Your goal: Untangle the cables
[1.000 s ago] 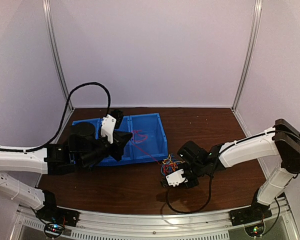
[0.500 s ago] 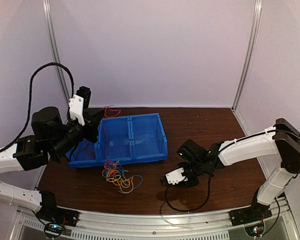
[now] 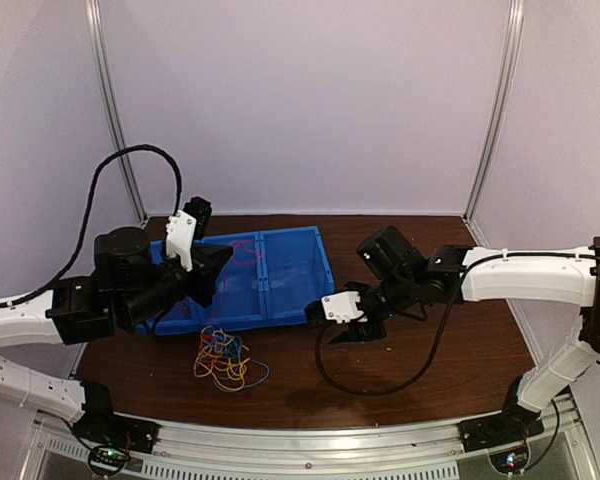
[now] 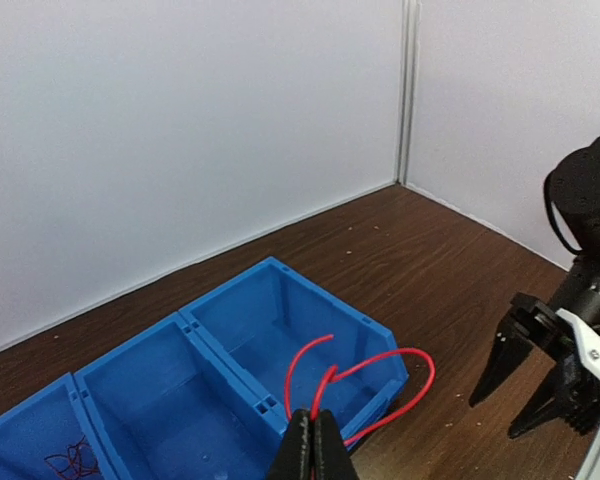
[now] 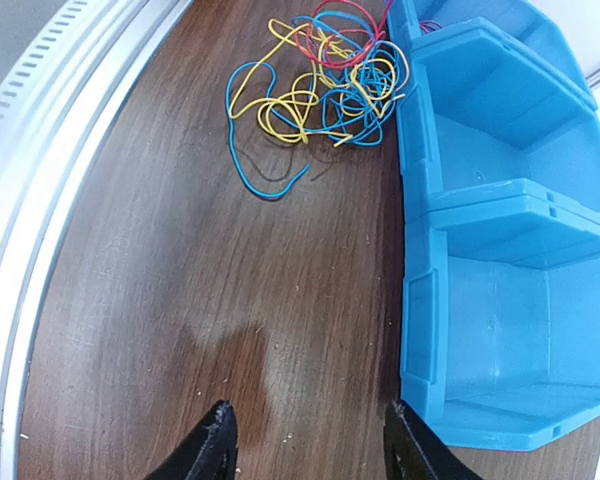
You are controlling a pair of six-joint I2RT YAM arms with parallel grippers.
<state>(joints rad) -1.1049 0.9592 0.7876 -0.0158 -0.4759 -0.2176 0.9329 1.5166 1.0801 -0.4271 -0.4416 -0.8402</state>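
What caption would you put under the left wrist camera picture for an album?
Left gripper pinches a looping red cable above the blue divided bin.

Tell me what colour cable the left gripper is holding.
A red cable, best seen in the left wrist view.

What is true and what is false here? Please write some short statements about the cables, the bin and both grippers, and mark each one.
1. The left gripper is shut on a red cable. True.
2. The right gripper holds a yellow cable. False: its jaws stand open with nothing between them.
3. The tangle of cables lies inside the blue bin. False: it lies on the table, just outside the bin's wall.
4. The blue bin has more than one compartment. True.
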